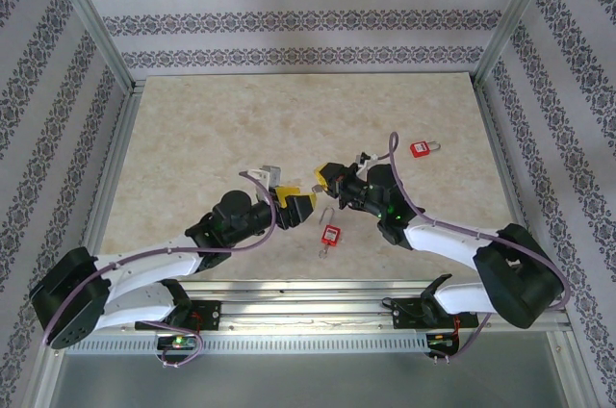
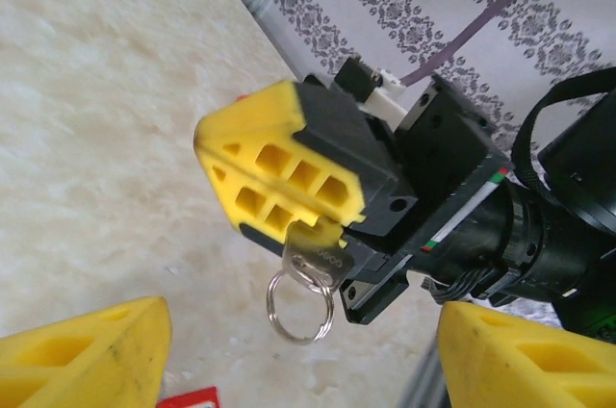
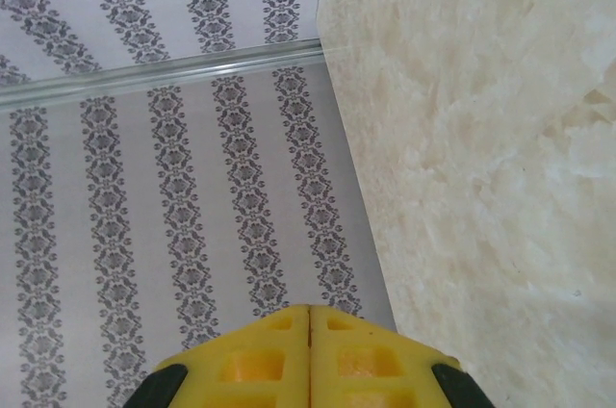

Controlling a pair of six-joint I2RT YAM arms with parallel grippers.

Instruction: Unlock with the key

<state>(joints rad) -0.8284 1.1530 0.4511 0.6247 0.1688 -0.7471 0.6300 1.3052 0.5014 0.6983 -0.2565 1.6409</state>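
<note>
Overhead, the pale marbled counter point(image 1: 192, 139) carries both arms. The left gripper point(image 1: 295, 206) stands wide open, facing the right gripper point(image 2: 252, 177), whose yellow fingers are clamped on the small silver key point(image 2: 313, 252). One red padlock point(image 1: 330, 235) lies near both grippers; another red padlock point(image 1: 421, 148) sits well apart from them. A wire ring point(image 2: 300, 307) dangles beneath the key.

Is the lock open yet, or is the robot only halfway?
Not yet. Done: the key is up off the table, pinched in the shut right claw. In hand: the left claw is open beside it, holding nothing. Still to do: both red padlocks lie on the table, a key in the one near the claws.
</note>
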